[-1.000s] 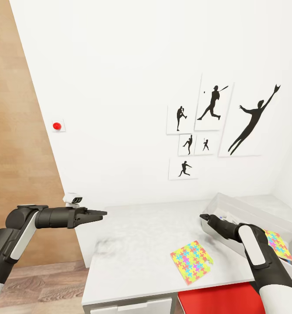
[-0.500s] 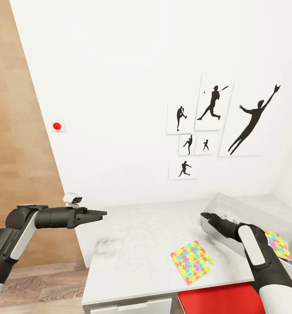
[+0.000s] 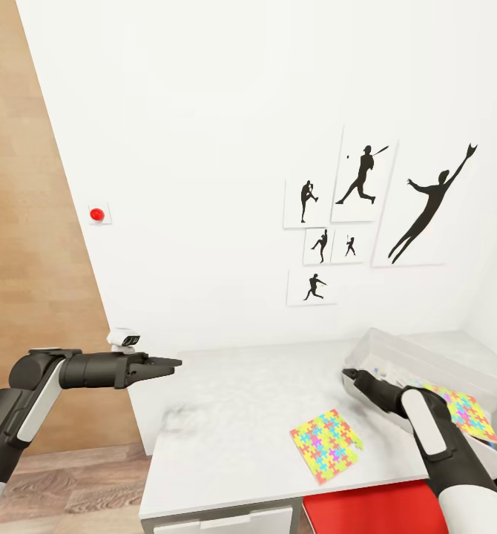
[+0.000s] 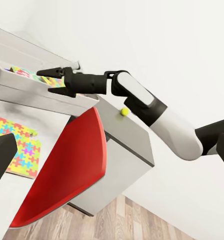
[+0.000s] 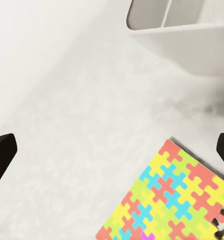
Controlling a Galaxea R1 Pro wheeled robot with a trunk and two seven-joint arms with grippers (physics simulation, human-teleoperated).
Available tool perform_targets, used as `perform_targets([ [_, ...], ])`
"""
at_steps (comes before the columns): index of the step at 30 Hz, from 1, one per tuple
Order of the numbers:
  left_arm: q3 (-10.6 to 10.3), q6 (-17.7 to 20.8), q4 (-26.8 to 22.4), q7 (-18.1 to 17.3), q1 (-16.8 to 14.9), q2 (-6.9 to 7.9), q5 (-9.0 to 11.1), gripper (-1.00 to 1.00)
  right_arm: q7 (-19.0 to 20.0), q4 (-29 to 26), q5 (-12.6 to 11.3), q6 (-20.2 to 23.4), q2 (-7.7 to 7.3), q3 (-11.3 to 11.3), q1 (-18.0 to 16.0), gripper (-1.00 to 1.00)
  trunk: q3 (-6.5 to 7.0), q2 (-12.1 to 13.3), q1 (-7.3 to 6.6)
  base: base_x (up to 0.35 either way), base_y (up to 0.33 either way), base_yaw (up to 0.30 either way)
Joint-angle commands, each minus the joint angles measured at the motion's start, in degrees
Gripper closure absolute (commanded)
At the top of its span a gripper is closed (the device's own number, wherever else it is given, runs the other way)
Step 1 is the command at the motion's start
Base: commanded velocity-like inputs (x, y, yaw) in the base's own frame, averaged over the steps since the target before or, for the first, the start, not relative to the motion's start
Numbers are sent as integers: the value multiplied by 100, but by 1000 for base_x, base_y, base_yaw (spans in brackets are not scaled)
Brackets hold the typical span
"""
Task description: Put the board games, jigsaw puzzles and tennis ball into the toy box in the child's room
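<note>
One jigsaw puzzle [image 3: 326, 445] lies flat on the light grey table [image 3: 234, 393] near its front edge. A second jigsaw puzzle [image 3: 463, 412] lies inside the toy box [image 3: 419, 353] at the right. My right gripper [image 3: 347, 373] hovers open and empty at the toy box's left end, above the table. The left wrist view has that gripper [image 4: 47, 82] with fingers spread over the toy box [image 4: 36, 95], and the tennis ball [image 4: 124, 111] on the darker table wing. My left gripper [image 3: 176, 363] hangs open and empty off the table's left side. A board game is partly hidden inside the toy box.
A red chair [image 3: 374, 508] is tucked under the table's front edge, close to my right arm. A small white camera is mounted on my left arm's wrist. White wall with sports pictures [image 3: 363, 215] behind; wood panel [image 3: 26, 259] and plank floor at left.
My right arm has drawn back and down slightly, uncovering more of the puzzle inside the toy box. The left arm has stayed still.
</note>
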Motion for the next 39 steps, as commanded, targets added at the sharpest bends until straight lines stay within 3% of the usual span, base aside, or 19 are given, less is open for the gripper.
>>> perform_targets([
  [1, -10, 61, 2, -4, -2, 5, 21, -100, -82, 54, -59, 0, 4, 0, -2, -100, -3, -5, 2, 0, 0, 0],
  [6, -11, 60, 2, -1, -1, 4, 21, -100, -291, 195, -54, -69, 34, 149, -2, -100, -3, -5, 2, 0, 0, 0],
  [13, -11, 58, 2, 5, -2, 4, 21, -100, -754, 254, -54, -394, 102, 595, -2, -100, -3, -5, 2, 0, 0, 0],
  [19, -10, 58, 2, 8, 0, 2, 21, -100, -853, 310, -59, -669, 222, 862, 3, -100, -3, -5, 2, 0, 0, 0],
  [28, -11, 55, 2, 8, -2, 4, 21, -100, -873, 701, -48, -935, 411, 1027, 7, -100, -3, -5, 2, 0, 0, 0],
  [39, -3, 56, 2, 8, 0, 8, 21, -100, -873, 796, -38, -1141, 457, 1050, 15, -100, -3, -5, 2, 0, 0, 0],
])
